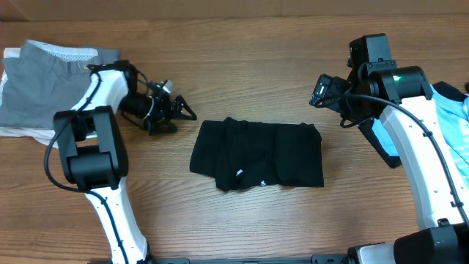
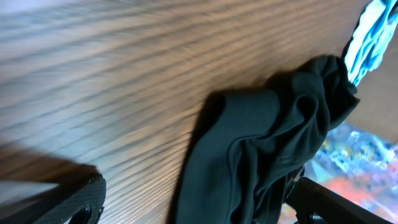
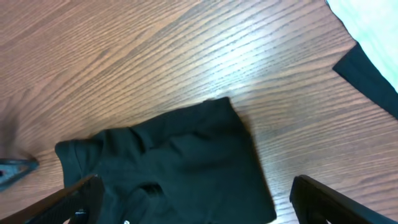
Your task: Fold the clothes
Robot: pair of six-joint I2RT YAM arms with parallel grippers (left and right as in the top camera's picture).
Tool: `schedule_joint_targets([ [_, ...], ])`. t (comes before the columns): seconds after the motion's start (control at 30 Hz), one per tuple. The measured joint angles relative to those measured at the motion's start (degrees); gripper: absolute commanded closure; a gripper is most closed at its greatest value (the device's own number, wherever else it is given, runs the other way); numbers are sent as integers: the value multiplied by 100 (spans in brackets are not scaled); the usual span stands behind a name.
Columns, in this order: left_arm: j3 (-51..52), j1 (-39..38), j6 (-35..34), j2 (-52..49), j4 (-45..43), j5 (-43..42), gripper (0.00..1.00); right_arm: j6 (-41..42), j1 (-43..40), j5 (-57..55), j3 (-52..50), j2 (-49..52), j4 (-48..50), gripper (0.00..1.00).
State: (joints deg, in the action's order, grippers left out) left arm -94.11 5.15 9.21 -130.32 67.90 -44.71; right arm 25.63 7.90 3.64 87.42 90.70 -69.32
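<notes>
My left gripper (image 1: 182, 119) and right gripper (image 1: 321, 91) both stand with jaws wide apart and hold nothing. The black shirt (image 1: 258, 155) lies as a folded bundle in the middle of the table (image 1: 242, 59), between the two grippers, its long axis running left to right. The left gripper sits just off its far-left corner and the right gripper off its far-right corner; I judge the left marginally nearer.
</notes>
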Motion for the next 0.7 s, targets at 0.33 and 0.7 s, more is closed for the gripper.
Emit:
schedule_joint_targets([
  [0.33, 140, -837, -90, 85, -260, 111, 2, -17, 0, 0, 0, 0, -120, 0],
  [0.7, 577, -951, -293, 284, -262, 251, 7, -22, 0, -2, 0, 0, -151, 0],
])
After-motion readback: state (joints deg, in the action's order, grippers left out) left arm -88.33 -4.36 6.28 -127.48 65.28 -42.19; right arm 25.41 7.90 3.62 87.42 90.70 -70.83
